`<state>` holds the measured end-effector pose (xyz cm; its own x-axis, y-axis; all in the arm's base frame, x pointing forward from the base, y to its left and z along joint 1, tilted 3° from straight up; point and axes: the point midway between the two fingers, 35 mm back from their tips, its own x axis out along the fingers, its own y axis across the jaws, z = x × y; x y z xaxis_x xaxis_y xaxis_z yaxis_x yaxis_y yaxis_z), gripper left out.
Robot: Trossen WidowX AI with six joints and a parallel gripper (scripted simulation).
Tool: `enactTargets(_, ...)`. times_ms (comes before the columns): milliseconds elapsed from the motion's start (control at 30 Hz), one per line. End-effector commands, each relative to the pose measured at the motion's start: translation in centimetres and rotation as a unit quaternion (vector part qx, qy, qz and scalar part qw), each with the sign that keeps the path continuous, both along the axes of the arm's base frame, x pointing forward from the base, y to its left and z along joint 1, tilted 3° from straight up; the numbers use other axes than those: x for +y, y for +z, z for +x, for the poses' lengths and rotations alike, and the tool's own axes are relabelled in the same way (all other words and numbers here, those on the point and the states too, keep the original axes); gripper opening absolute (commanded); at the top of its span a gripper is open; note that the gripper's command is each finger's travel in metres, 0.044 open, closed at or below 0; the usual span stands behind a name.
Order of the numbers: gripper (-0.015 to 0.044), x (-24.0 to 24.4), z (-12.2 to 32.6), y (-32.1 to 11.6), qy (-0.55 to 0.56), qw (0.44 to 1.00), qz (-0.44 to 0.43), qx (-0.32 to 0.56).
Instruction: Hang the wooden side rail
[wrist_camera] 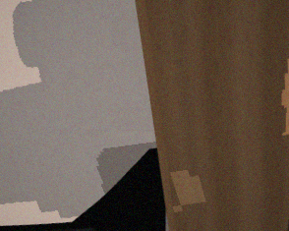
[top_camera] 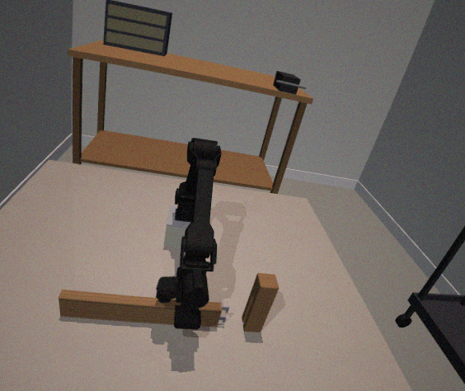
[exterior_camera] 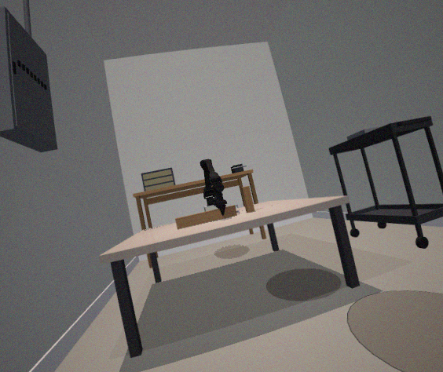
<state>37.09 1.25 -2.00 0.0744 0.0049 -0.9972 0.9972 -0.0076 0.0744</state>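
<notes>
The wooden side rail [top_camera: 110, 308] [exterior_camera: 199, 217] [wrist_camera: 221, 82] lies along the table, standing on its narrow edge. Two small steel hooks [top_camera: 224, 309] stick out of its right end. The headboard post [top_camera: 265, 306] [exterior_camera: 248, 199] stands upright a short way to the right, apart from the hooks. Its slot is a dark line on its left side; the pins inside cannot be made out. My gripper [top_camera: 187, 322] [exterior_camera: 223, 213] is over the rail, nearer its hook end, and is shut on it. In the wrist view the rail fills the right side, with a black finger against its left face.
The pale table [top_camera: 102, 234] [exterior_camera: 172, 239] carries the rail, the post and the arm's base. Behind it stands a wooden workbench [top_camera: 215, 71] with a drawer rack [top_camera: 134, 27] and a small black box [top_camera: 285, 82]. A black wheeled cart [top_camera: 450, 343] [exterior_camera: 404, 218] stands to the right.
</notes>
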Motion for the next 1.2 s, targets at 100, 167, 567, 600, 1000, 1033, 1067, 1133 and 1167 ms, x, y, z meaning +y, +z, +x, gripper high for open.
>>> enactTargets(100,0.0000,-0.04,-0.46,-0.03,-0.001,1.000,-0.001,0.002)
enactTargets(167,0.0000,-0.04,-0.55,-0.03,-0.001,1.000,-0.001,0.002)
enactTargets(567,0.0000,0.02,-0.25,0.00,0.000,1.000,0.000,0.000)
enactTargets(600,0.0000,0.02,-0.25,0.01,-0.001,1.000,-0.001,0.001)
enactTargets(1000,0.0000,0.02,-0.26,0.21,-0.001,1.000,-0.001,0.002)
enactTargets(1033,0.0000,0.02,-0.27,0.22,-0.001,1.000,-0.001,0.002)
enactTargets(1067,0.0000,0.02,-0.27,0.24,-0.001,1.000,-0.001,0.002)
enactTargets(1133,0.0000,0.02,-0.27,0.27,-0.001,1.000,-0.001,0.002)
enactTargets(1167,0.0000,0.02,-0.27,0.29,-0.001,1.000,-0.001,0.002)
